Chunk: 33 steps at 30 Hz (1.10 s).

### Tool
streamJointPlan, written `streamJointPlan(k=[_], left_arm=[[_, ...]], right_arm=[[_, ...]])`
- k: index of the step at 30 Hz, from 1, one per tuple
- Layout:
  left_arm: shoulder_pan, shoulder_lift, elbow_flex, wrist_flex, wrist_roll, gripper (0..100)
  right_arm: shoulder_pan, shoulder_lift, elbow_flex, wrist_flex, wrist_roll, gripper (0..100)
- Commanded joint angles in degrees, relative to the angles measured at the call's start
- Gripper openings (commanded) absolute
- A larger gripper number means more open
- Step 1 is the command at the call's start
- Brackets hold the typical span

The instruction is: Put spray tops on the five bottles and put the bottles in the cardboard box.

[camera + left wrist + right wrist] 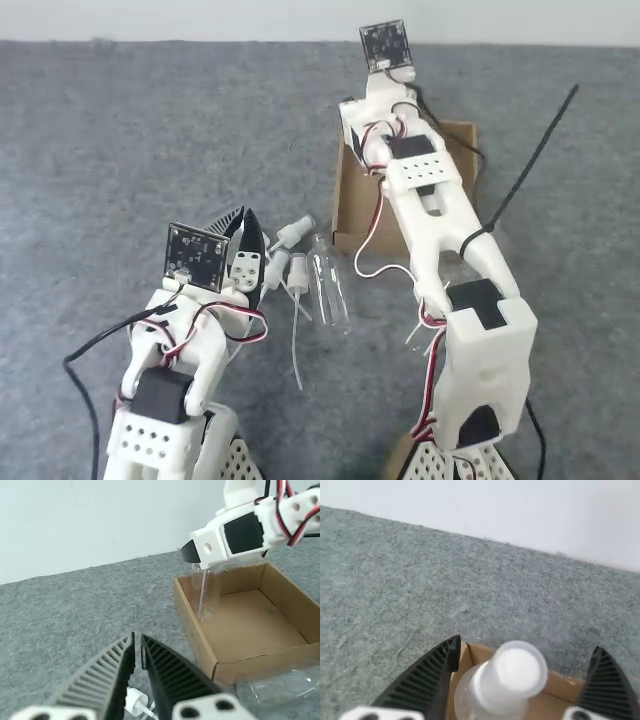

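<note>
One capped bottle is shown upright in the cardboard box, between the spread jaws of the right gripper above.

Both the left arm and right arm are white printed plastic with black servo blocks at the joints, and red, white and black wires loop along them. Each wrist bears a square black camera board, and the fingers are black with ribbed inner faces. The bases are white, pierced with rows of round holes.
</note>
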Motion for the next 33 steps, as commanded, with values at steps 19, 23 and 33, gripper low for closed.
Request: streamJointPlan(k=[19,23,33], left_arm=[[-0.09,0.53,-0.31,-1.32,0.53,1],[-0.09,0.53,-0.31,-1.32,0.53,1],[-0.09,0.53,-0.31,-1.32,0.53,1]], right_arm=[[0.31,-42.68,-3.69,46.02,1.05,33.9],[3.38,-48.92,-3.60,58.59,1.32,34.0],[25.98,-49.36,12.57,58.15,10.73,33.9]])
